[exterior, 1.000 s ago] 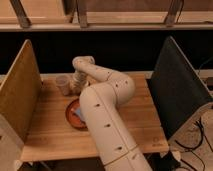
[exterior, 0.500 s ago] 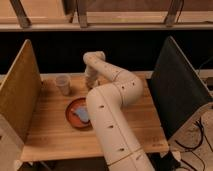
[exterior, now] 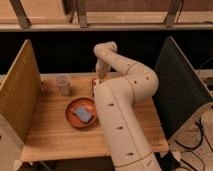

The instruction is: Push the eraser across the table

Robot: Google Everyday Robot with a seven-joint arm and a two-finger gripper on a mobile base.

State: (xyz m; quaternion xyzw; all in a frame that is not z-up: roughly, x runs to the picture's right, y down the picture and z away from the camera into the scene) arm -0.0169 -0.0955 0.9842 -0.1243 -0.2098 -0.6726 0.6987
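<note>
The table [exterior: 55,135] is a light-brown plank top between two upright side panels. My white arm rises from the front and bends back over the table's far middle. My gripper [exterior: 101,76] points down at the far edge, right of a clear plastic cup [exterior: 63,84]. A small white-and-red thing [exterior: 94,85], possibly the eraser, lies just below and left of the gripper, partly hidden by the arm. I cannot tell whether the gripper touches it.
An orange plate [exterior: 71,116] with a blue-grey block [exterior: 83,115] on it sits in the table's middle, against my arm. A tan panel [exterior: 19,90] stands at the left and a dark panel [exterior: 182,90] at the right. Cables lie on the floor at the right.
The gripper has swung to the right along the back of the table, away from the cup and plate. The cup, plate and block have not moved.
</note>
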